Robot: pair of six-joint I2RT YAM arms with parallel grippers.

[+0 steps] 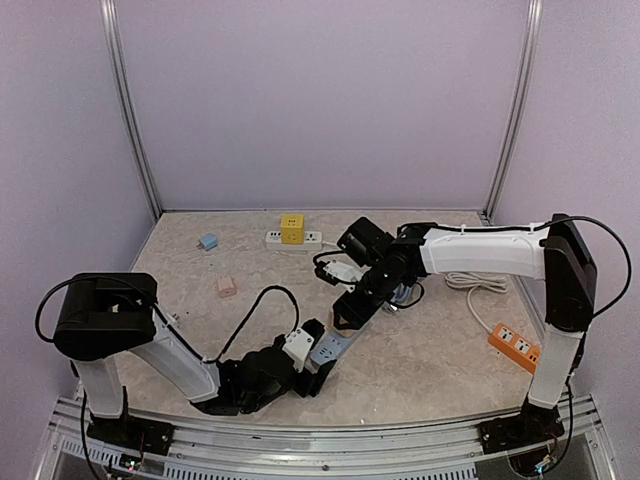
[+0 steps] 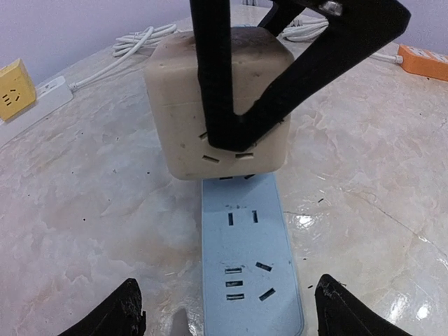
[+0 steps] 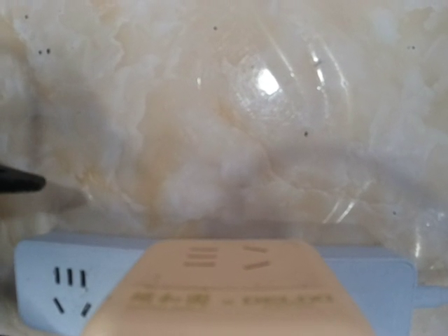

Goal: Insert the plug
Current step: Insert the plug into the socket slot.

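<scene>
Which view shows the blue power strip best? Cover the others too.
Left wrist: the blue power strip lies close and sharp, sockets countable, a beige cube at its far end. Right wrist shows both ends behind the blurred cube; top external shows a sliver.

bright even light, glare on table (image 3: 266, 80), rt wrist view blurry

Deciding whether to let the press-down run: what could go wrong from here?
1. The left fingers flank the blue power strip without touching it, so it looks unbraced. A push could slide or tilt it.
2. The beige cube adapter, held by the right fingers, hides its own prongs and the sockets beneath. Alignment cannot be checked, and pressing while misaligned could jam it.
</scene>
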